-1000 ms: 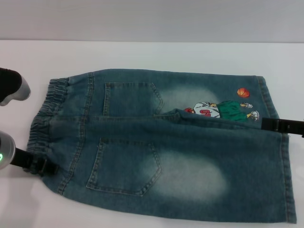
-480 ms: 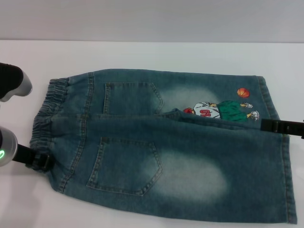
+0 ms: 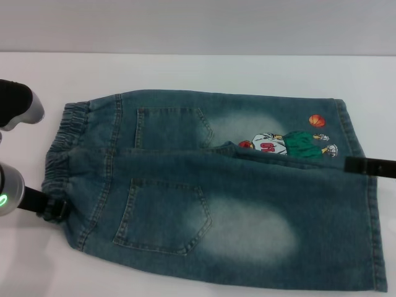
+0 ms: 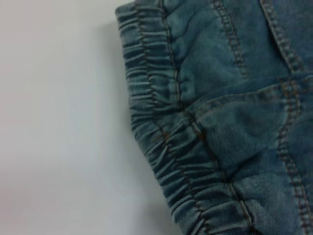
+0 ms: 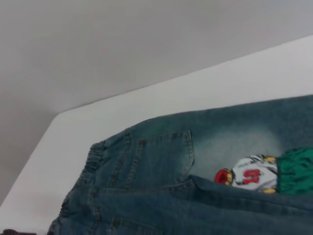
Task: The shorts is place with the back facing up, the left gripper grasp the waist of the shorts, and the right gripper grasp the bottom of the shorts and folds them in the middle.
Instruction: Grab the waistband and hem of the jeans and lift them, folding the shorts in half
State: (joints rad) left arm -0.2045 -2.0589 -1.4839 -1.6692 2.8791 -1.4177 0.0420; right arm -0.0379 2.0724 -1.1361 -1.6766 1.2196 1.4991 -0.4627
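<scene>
The faded denim shorts (image 3: 216, 198) lie flat on the white table with both back pockets up. The near leg overlaps the far one along the middle. The ruffled waist of the shorts (image 3: 62, 148) is at the left, and the left wrist view shows it close up (image 4: 161, 127). My left gripper (image 3: 54, 209) touches the waist's near corner, with its silver arm and green light behind it. The bottom of the shorts (image 3: 371, 235) is at the right, near the cartoon patch (image 3: 288, 143). My right gripper (image 3: 370, 166) is a black bar at the hem, between the two legs.
The white table (image 3: 185, 71) runs back to a grey wall. A black and grey rounded arm part (image 3: 15, 110) sits at the far left, beside the waist. The shorts' near hem reaches almost to the lower edge of the head view.
The left gripper has partly closed at the waist's near corner. The right gripper's black tip has slid slightly to the right. The shorts have barely moved.
</scene>
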